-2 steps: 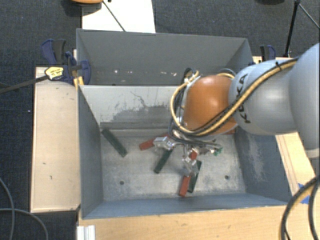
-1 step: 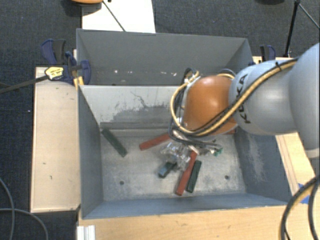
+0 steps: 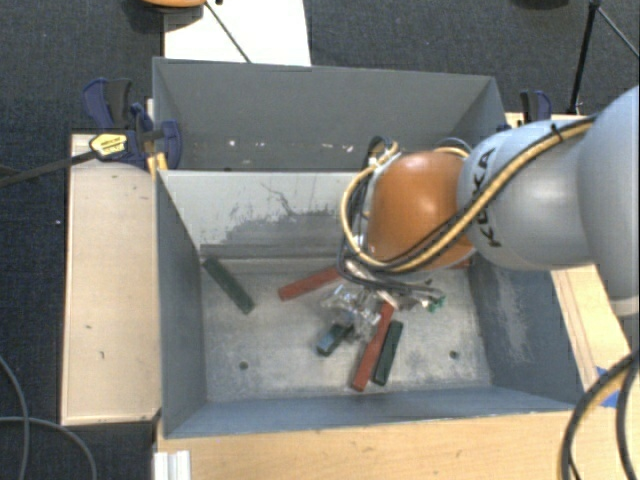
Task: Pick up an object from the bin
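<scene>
My gripper [image 3: 356,302] hangs low over the middle of the bin floor, mostly hidden under the arm's orange cover. Just below it lie a red stick [image 3: 369,353] and a dark green stick [image 3: 388,352], side by side and slanted. A small dark blue piece [image 3: 329,343] lies at the gripper's lower left. A red-brown stick [image 3: 307,285] juts out to the gripper's left, its right end hidden under the arm.
A dark green bar [image 3: 227,284] lies alone near the bin's left wall. A small green bit [image 3: 434,304] shows to the right of the gripper. The arm covers the bin's back right part.
</scene>
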Robot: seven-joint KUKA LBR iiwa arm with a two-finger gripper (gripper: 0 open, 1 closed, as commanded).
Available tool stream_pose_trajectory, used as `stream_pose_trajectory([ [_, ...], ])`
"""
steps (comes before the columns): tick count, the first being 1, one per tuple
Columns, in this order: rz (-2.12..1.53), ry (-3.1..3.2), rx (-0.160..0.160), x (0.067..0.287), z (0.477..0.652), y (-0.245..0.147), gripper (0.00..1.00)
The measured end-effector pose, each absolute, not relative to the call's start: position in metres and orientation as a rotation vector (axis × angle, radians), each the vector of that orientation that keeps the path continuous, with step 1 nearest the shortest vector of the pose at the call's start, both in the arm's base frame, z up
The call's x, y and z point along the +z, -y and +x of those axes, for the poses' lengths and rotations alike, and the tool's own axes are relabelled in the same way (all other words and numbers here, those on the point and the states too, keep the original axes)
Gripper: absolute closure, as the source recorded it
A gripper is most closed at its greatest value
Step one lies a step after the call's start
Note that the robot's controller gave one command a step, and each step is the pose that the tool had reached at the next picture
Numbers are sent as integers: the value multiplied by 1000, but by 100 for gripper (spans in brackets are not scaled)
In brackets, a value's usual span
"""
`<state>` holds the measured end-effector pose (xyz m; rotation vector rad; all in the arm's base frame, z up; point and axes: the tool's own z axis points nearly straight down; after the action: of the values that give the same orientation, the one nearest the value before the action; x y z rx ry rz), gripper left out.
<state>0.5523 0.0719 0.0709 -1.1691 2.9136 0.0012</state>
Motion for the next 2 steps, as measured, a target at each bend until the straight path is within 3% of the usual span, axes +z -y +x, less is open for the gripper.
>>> stream_pose_trajectory([
  [2,-1168,-2914,1,71,552,-72,100],
])
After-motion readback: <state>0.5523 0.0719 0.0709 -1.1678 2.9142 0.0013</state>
